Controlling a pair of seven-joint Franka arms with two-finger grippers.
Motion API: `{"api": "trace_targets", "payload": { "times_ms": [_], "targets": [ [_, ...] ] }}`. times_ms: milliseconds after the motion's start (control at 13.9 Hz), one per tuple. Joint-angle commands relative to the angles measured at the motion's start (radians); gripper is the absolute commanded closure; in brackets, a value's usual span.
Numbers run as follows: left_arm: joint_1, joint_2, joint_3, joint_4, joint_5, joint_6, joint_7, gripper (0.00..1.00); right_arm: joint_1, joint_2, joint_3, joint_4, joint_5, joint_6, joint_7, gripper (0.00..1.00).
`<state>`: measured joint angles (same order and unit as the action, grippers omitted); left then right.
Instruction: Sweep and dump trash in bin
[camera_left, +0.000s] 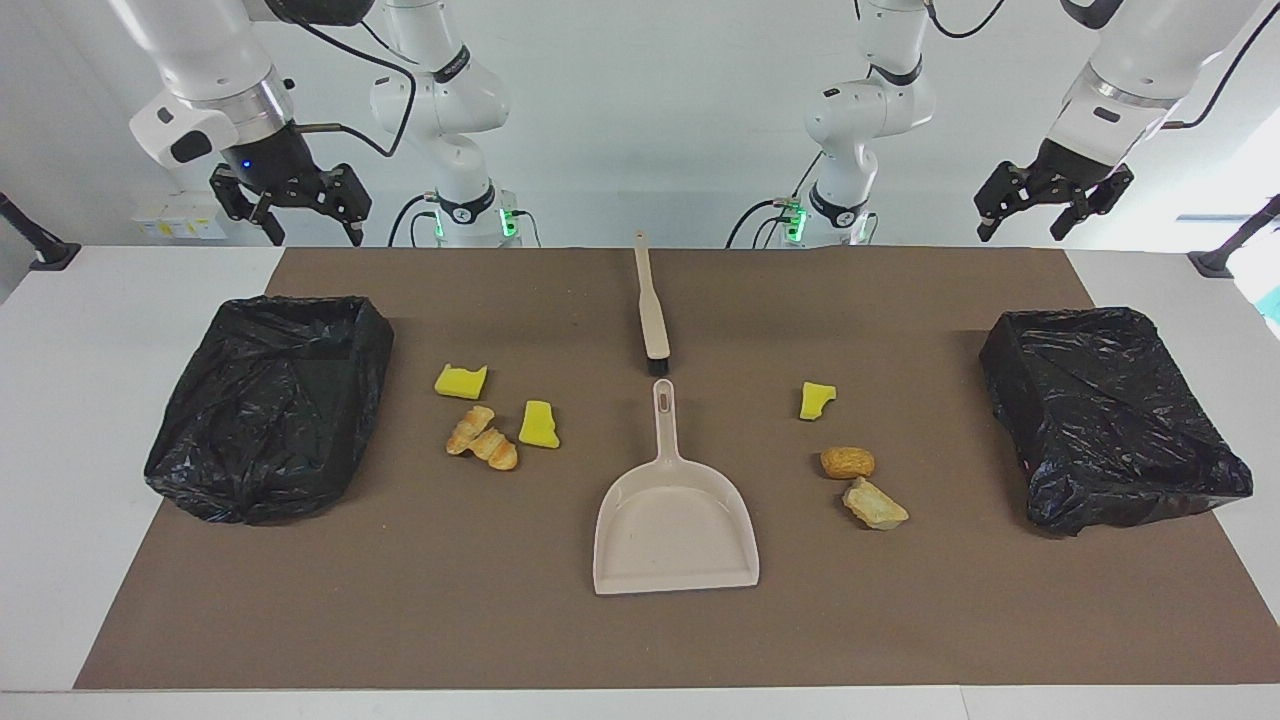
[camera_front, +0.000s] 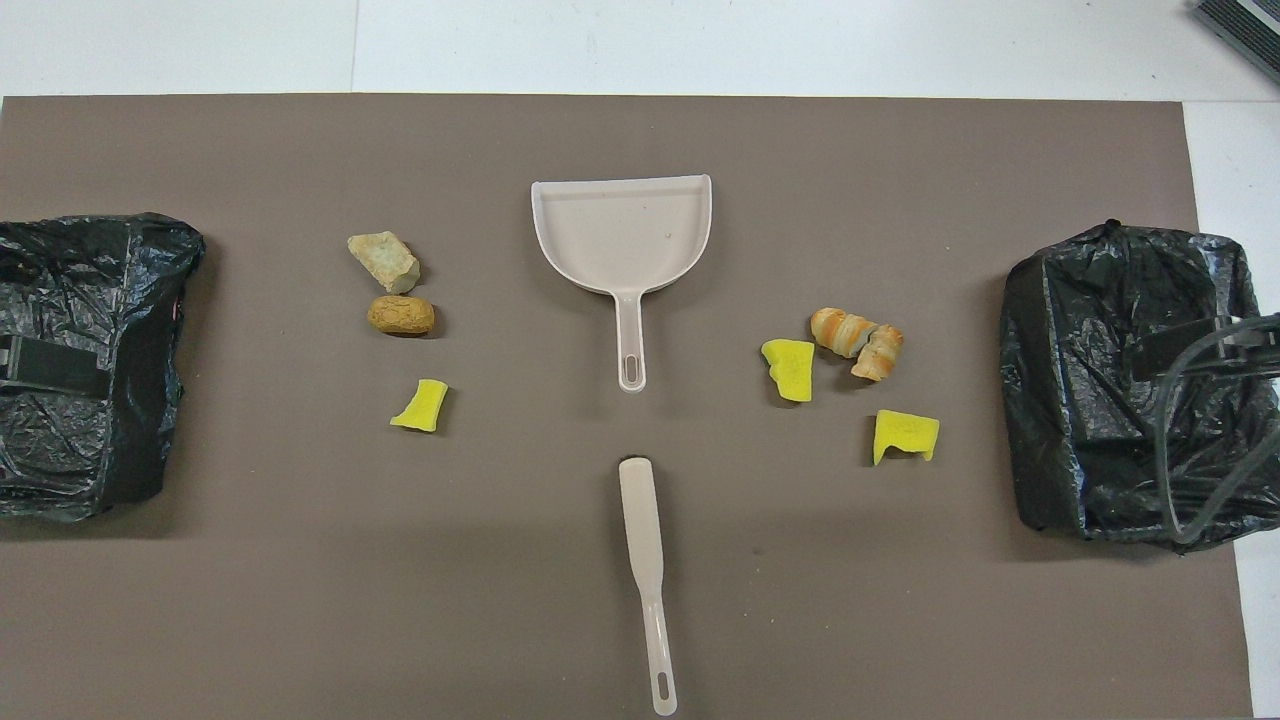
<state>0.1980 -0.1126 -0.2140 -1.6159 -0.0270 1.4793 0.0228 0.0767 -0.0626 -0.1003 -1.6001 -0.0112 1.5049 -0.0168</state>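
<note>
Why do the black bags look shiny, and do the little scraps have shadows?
Facing view: room light glints off the crinkled plastic of both bin bags, and the dustpan casts only a faint, soft shadow. Overhead view: each yellow sponge chunk has a small dark shadow close beside it, and a blurry dark cable crosses one bag.

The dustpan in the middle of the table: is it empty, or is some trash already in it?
Empty. The dustpan lies flat with a bare tray; all scraps lie on the mat beside it.
</note>
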Motion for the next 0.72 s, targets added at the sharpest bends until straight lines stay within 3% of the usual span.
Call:
{"api": "trace_targets", "payload": {
  "times_ms": [0, 216, 647],
  "targets": [
    [0.001, 0.002, -0.001, 0.011, 0.007, -0.008, 0.006, 0.0, 0.02, -0.025, 0.007, -0.064, 0.017, 0.051, -0.019, 0.0],
    [0.001, 0.002, -0.001, 0.013, 0.007, -0.008, 0.006, 0.0, 0.049, 0.024, 0.008, -0.031, 0.033, 0.06, -0.012, 0.0],
    [0.003, 0.002, -0.001, 0.013, 0.007, -0.008, 0.006, 0.0, 0.181, 0.11, 0.008, -0.031, 0.042, 0.224, 0.141, 0.0]
  ]
}}
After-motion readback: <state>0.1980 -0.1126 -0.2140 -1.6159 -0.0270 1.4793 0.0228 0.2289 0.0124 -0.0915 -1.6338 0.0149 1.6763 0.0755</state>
